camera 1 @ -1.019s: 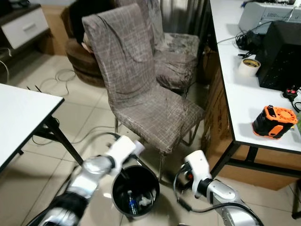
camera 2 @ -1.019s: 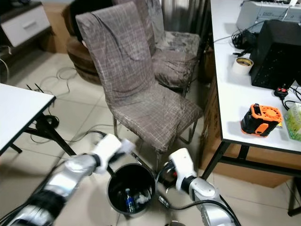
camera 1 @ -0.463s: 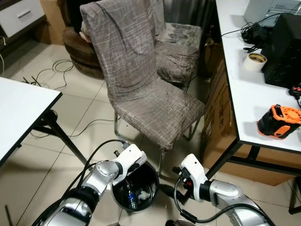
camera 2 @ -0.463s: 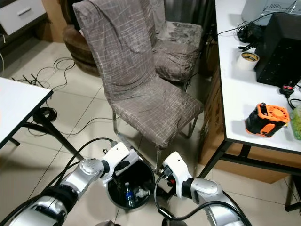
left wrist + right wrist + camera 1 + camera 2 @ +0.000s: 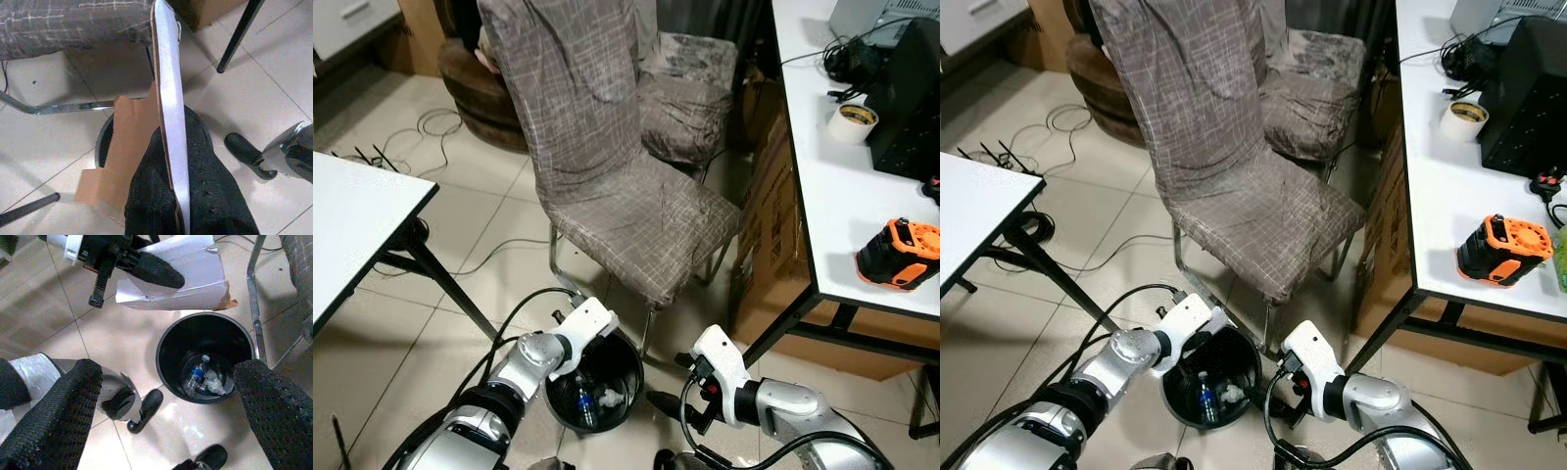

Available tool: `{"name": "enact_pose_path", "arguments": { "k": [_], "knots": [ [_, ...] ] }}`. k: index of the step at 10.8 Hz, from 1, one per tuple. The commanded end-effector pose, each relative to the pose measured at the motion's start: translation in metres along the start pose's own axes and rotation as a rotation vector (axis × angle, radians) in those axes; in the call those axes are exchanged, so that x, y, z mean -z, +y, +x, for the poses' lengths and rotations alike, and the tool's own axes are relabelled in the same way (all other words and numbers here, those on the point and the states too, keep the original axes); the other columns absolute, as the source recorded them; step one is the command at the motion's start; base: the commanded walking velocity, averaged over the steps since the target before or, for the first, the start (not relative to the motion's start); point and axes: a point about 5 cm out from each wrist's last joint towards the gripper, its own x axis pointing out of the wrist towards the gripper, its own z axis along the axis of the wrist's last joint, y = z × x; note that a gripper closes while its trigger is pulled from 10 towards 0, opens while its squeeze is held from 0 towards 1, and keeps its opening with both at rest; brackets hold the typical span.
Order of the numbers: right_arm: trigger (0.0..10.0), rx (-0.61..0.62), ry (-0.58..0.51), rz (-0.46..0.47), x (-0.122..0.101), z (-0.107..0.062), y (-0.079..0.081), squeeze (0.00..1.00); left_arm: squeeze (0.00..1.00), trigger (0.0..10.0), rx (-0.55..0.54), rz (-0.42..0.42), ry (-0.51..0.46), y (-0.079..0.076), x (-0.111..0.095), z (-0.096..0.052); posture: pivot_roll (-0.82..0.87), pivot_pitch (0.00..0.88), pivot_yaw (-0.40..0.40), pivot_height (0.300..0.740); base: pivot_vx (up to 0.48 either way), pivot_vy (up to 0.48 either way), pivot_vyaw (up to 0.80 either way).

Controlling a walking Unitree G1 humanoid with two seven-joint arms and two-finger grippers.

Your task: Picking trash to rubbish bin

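Observation:
A black round rubbish bin point(image 5: 637, 376) stands on the tiled floor under the front of a chair. Inside lie a plastic bottle point(image 5: 197, 374) with a blue label and crumpled white paper point(image 5: 213, 383). My left gripper point(image 5: 176, 143) is shut on a flat piece of card point(image 5: 167, 93), white on one side and brown on the other. It holds the card point(image 5: 181, 281) just above the bin's rim point(image 5: 167, 351) on the left side. My right gripper point(image 5: 166, 416) hangs low to the right of the bin, its fingers point(image 5: 54, 421) wide open and holding nothing.
A fabric-covered chair point(image 5: 636, 215) stands right behind the bin, its metal legs point(image 5: 253, 289) close to the rim. A white table point(image 5: 352, 225) is at the left. At the right, a white desk point(image 5: 847, 206) carries an orange tool point(image 5: 898, 252) and a tape roll point(image 5: 853, 121). Cables trail over the floor.
The camera has tipped down a little. My left arm, blurred in motion a second ago, has come down and settled with the card at the bin's rim. My right gripper has barely moved.

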Motion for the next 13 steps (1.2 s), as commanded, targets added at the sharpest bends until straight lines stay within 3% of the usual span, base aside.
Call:
{"name": "enact_pose_path", "arguments": {
  "k": [1, 4, 5, 13],
  "knots": [
    [10.0, -0.026, 0.004, 0.014, 0.0008, -0.0016, 0.0033, 0.00, 0.00, 10.0, -0.007, -0.005, -0.005, 0.0011, -0.0014, 0.0005, -0.11, 0.161, -0.014, 0.740, 0.000, 0.000, 0.00],
    [10.0, -0.038, 0.008, 0.013, -0.0001, -0.0025, 0.0035, 0.00, 0.00, 10.0, 0.000, -0.004, -0.017, 0.0007, -0.0040, 0.0015, -0.10, 0.156, -0.013, 0.740, 0.000, 0.000, 0.00],
    [10.0, -0.036, 0.009, 0.011, -0.0004, -0.0021, 0.0030, 0.00, 1.00, 10.0, 0.010, -0.016, -0.024, 0.0003, -0.0053, 0.0019, -0.10, 0.155, -0.012, 0.740, 0.000, 0.000, 0.00],
    [10.0, -0.031, 0.010, 0.004, -0.0007, 0.0018, 0.0029, 0.00, 1.00, 10.0, 0.052, -0.023, -0.044, -0.0028, -0.0108, 0.0035, -0.10, 0.152, -0.006, 0.740, 0.000, 0.000, 0.00]
  ]
}}
